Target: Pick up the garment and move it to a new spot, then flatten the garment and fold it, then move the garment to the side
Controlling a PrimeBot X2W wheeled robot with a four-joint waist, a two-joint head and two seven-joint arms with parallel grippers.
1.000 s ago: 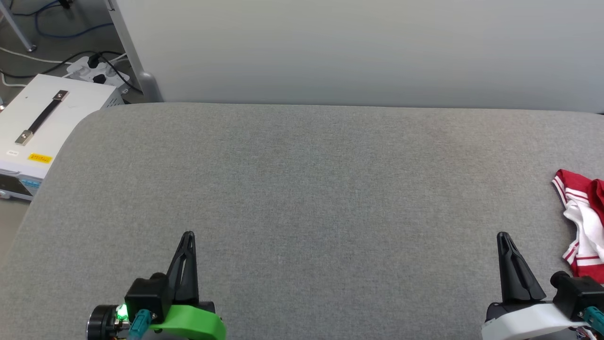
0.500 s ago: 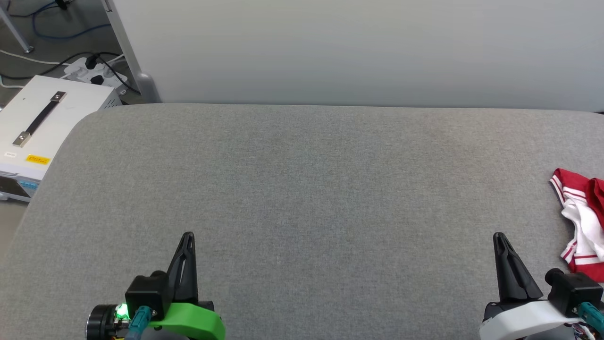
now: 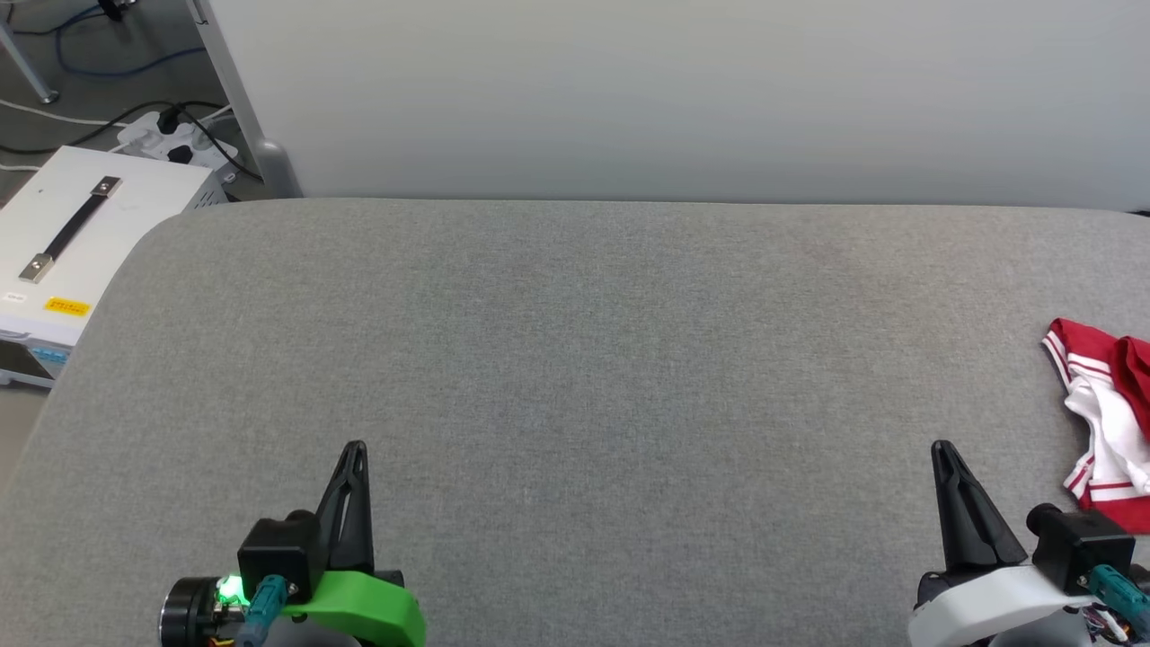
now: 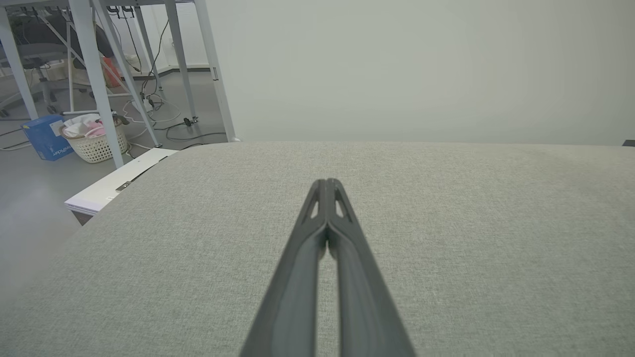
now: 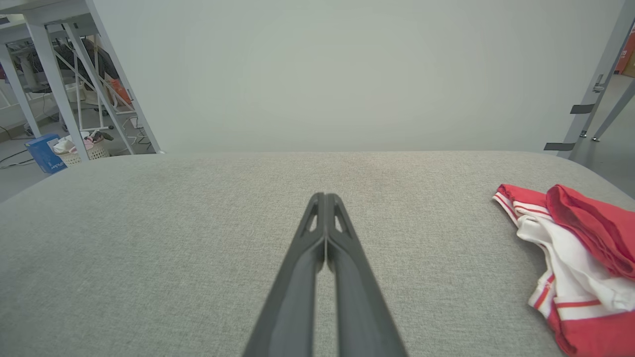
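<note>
The garment [image 3: 1103, 422] lies crumpled at the right edge of the grey padded surface [image 3: 584, 359], red with white sleeves and striped trim, partly cut off by the frame. In the right wrist view the garment [image 5: 575, 258] sits to the right of my fingers, apart from them. My right gripper [image 3: 939, 449] is shut and empty at the lower right, left of the garment. At the lower left my left gripper [image 3: 357, 447] is shut with nothing in it. Both hover low over the bare cloth surface [image 4: 446, 223]. The chest lettering is hidden in the folds.
A pale wall [image 3: 674, 90] runs behind the surface. Off its left end stand a white box with a black handle [image 3: 72, 234], a power strip with cables [image 3: 171, 139] and a grey frame leg [image 3: 243, 99]. A basket [image 4: 94, 139] and a blue box [image 4: 44, 139] sit on the floor.
The whole head picture has shifted slightly left, so the camera has moved a little to the right. Both grippers stay shut and the garment lies as before.
</note>
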